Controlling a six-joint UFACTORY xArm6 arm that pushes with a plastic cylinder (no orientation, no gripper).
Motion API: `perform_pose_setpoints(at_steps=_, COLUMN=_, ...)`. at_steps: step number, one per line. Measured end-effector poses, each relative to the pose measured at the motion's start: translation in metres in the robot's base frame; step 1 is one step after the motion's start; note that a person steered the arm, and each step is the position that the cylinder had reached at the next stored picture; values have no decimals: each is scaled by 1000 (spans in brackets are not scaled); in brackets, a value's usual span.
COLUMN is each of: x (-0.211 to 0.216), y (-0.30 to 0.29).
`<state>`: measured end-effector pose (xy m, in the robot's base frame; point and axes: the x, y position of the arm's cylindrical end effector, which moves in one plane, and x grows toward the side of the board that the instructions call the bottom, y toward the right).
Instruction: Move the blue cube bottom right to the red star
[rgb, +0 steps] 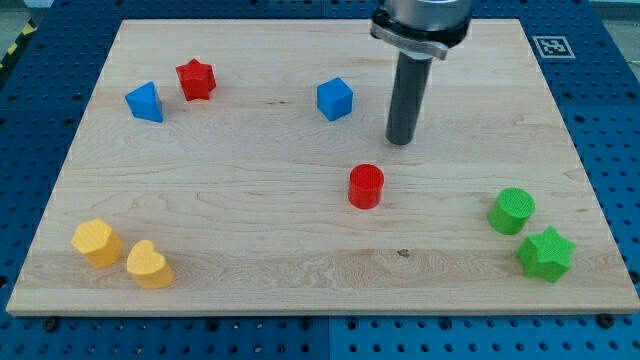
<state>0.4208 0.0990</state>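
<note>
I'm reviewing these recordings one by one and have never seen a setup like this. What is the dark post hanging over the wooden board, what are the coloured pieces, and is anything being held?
There is one picture, from a single camera looking down at an angle. The dark rod belongs to a robot arm that has no gripper; it only pushes things with my tip, which slides along the light wooden board. Nothing is held.

Small plastic blocks lie on the board. The blue cube sits just to the view's left of my tip, apart from it. The red star is near the view's top left, beside a blue triangular block. A red cylinder lies below my tip. Two yellow blocks sit at the bottom left; a green cylinder and a green star at the bottom right.
</note>
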Motion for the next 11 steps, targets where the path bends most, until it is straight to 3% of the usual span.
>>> perform_pose_setpoints(at_steps=1, x=-9, y=5)
perform_pose_setpoints(at_steps=2, x=-56, y=5)
perform_pose_setpoints(at_steps=3, x=-73, y=3)
perform_pose_setpoints(at_steps=7, x=-57, y=-98)
perform_pose_setpoints(at_steps=11, x=-53, y=-149)
